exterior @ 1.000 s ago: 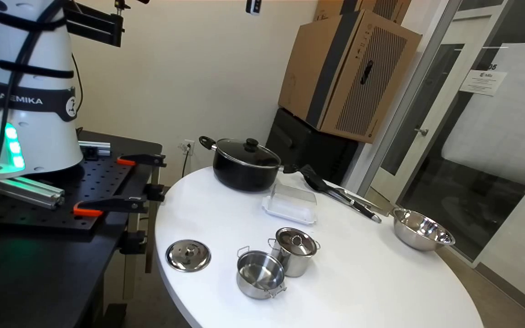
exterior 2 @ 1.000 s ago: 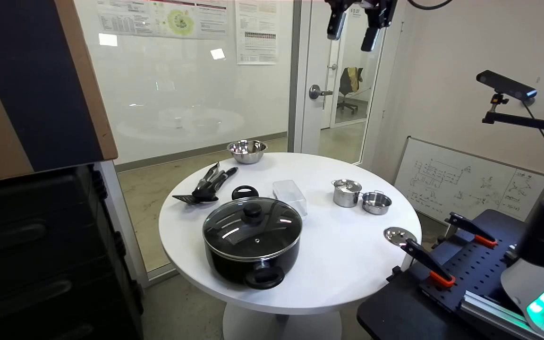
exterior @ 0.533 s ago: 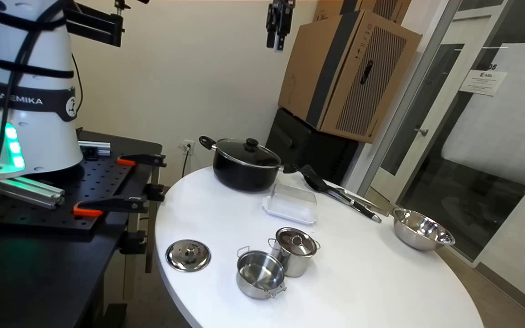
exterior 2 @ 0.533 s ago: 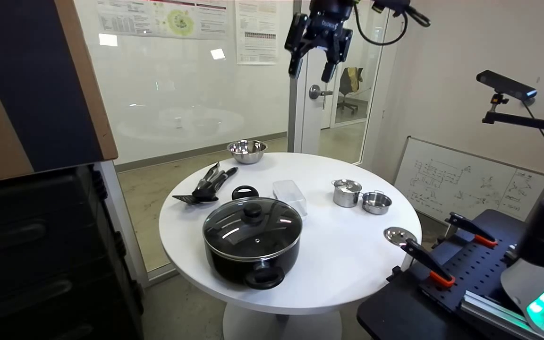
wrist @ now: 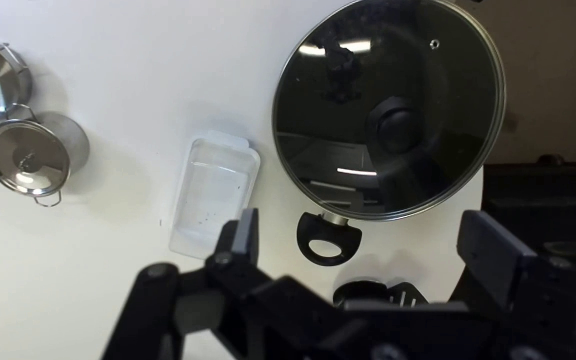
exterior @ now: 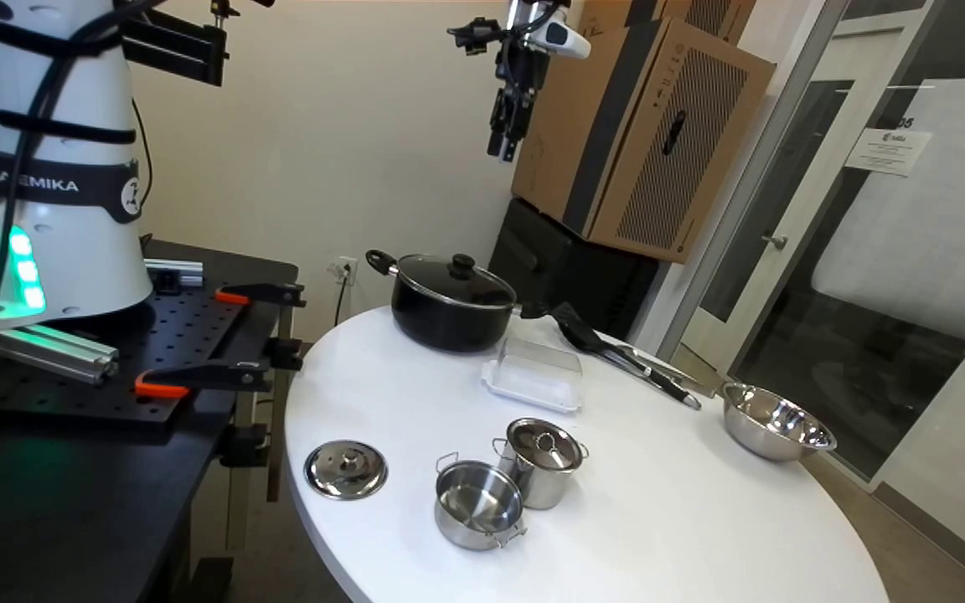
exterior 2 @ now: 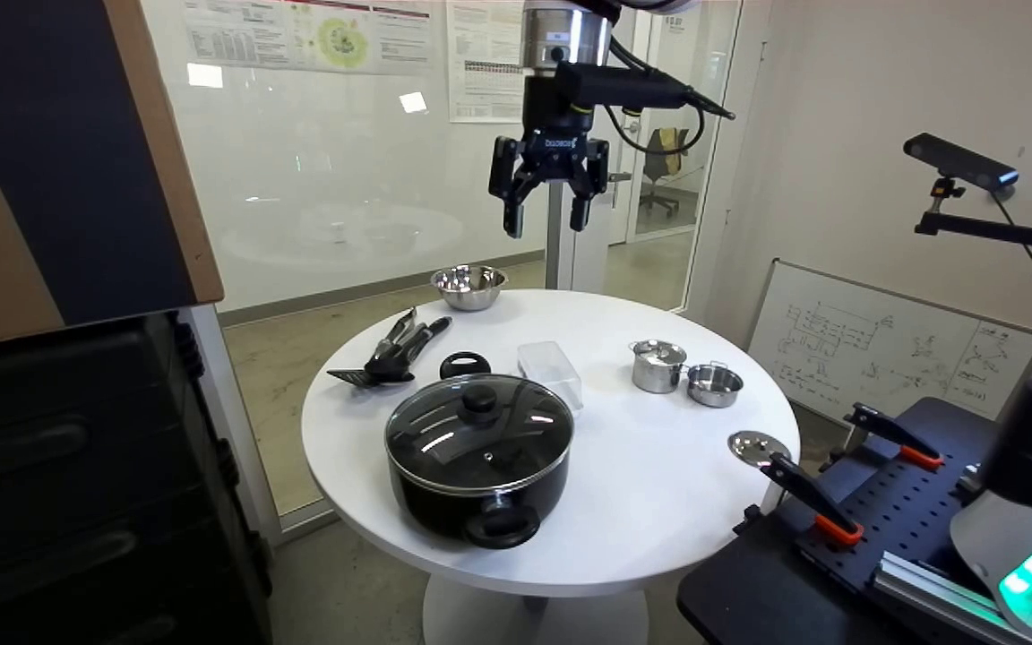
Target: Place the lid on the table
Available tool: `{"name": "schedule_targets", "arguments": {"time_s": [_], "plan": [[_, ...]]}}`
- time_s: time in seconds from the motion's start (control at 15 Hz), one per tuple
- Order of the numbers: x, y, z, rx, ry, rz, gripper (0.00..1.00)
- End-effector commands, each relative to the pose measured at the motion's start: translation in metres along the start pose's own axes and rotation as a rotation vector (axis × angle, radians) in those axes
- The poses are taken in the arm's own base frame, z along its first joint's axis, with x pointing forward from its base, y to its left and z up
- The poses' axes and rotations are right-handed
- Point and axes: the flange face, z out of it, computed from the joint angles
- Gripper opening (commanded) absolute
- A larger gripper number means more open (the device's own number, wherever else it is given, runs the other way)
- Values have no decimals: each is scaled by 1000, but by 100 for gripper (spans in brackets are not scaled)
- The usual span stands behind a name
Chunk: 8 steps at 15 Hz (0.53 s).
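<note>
The lid (exterior: 430, 272) is round glass with a metal rim and a dark knob. It lies flat on the black pot (exterior: 449, 325) in both exterior views (exterior 2: 444, 445). The pot stands on the white round table (exterior: 658, 528), near its edge. My gripper (exterior 2: 546, 226) is open and empty, in the air well above the table. In an exterior view the gripper (exterior: 502, 154) hangs high above the pot's lid. In the wrist view the lid (wrist: 328, 125) is beyond the open fingers (wrist: 360, 232), and a pot handle (wrist: 328, 252) shows between them. Nothing touches the fingers.
A clear plastic container (wrist: 213, 195) sits beside the pot. Black utensils (exterior 2: 395, 354) and a metal bowl (exterior 2: 469, 291) lie farther along. A small lidded steel pot (exterior: 543, 477), an open steel pot (exterior: 478, 511) and a silver disc (exterior: 347, 471) are on the table. Cardboard boxes (exterior: 633, 142) stand behind.
My gripper has come down from the top of both exterior views, moving left in the view that faces the pot closely. It stays open. The lid, pot and other things have not moved.
</note>
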Motion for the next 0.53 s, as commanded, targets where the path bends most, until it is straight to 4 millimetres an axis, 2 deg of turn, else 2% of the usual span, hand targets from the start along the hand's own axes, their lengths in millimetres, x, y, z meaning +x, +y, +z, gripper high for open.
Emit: {"name": "schedule_targets", "arguments": {"time_s": [0.0, 0.07, 0.27, 0.47], "plan": [[22, -5, -4, 2, -25, 60, 100], [11, -2, 4, 7, -12, 27, 100], [19, -1, 0, 10, -15, 41, 100], [20, -1, -1, 9, -16, 42, 100]]}}
